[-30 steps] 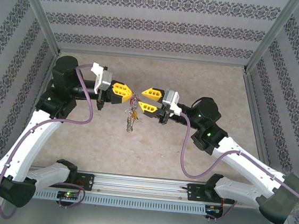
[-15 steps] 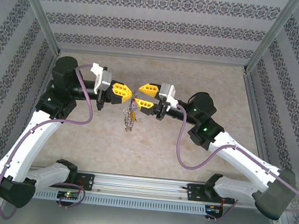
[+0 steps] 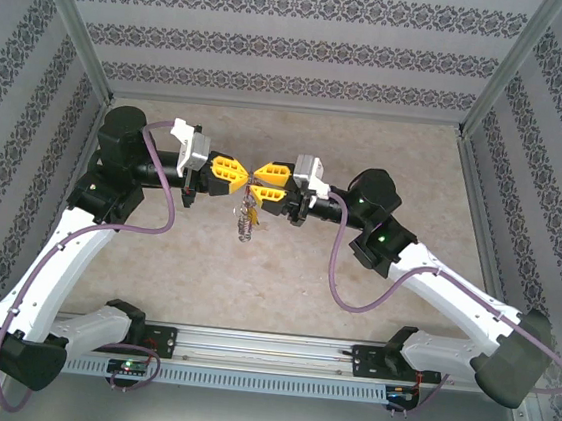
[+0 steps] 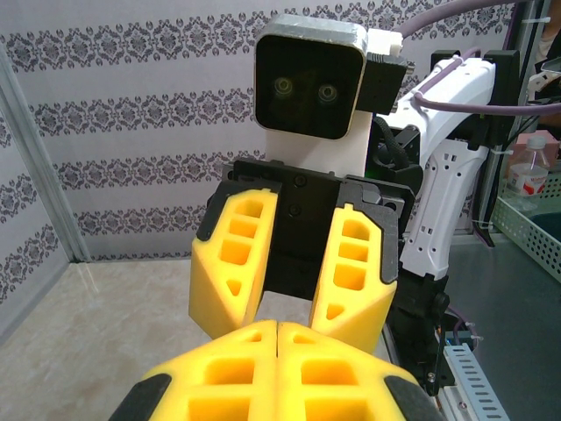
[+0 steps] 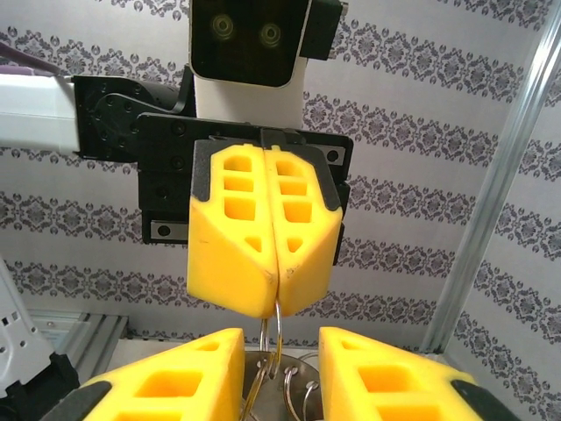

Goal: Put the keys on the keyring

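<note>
One side clamped, one side apart: the left gripper [image 5: 277,303], entering from 9 o'clock, pinches the keyring [image 5: 273,338]. The right gripper [image 4: 282,316], from 3 o'clock, stands with jaws spread astride the wire. The keys [image 3: 247,229] dangle at 6 o'clock, too blurred to separate, with patterned walls [image 3: 299,41] beyond.

The left gripper [image 3: 242,178] and right gripper [image 3: 255,185] have bright yellow fingers [image 3: 227,170] on black mounts. The arms [image 3: 55,257] are white and black, with purple cables [image 3: 333,276]. At centre frame, the keyring [image 3: 248,219] is silvery grey. The walls [image 3: 299,41] carry pale and dark grey damask stripes. The table [image 3: 398,152] is speckled beige.
</note>
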You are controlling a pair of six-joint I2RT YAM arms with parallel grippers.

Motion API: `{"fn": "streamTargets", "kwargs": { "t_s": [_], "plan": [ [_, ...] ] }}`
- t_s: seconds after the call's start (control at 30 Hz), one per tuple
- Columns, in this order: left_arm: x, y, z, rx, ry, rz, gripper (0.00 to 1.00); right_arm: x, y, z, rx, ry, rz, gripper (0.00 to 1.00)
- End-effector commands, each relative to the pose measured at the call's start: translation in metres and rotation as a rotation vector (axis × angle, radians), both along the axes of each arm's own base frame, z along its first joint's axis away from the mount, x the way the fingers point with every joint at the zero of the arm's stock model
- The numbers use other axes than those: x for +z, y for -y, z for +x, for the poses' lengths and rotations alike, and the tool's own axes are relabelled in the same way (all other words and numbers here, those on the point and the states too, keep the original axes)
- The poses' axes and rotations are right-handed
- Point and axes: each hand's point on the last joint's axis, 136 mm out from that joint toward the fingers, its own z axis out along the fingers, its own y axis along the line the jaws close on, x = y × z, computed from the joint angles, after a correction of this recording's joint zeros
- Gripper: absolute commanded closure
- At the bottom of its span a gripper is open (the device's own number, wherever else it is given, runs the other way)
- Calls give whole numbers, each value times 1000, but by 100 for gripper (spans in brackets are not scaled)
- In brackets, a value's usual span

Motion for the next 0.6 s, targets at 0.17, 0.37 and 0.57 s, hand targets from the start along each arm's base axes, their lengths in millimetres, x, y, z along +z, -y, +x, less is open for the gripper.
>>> {"fn": "streamTargets", "kwargs": {
  "t_s": [0.17,0.37,0.57],
  "plan": [
    [14,-3,-8,-10,73,-26,100,15,-1,-3,46,12,17,94],
    [10,-3,-6,-6,53,-17,100,18,2,1,22,12,-10,100],
    [-16,-10,18,180,18,105,75,5,10,10,-64,31,-180,100]
  ]
}}
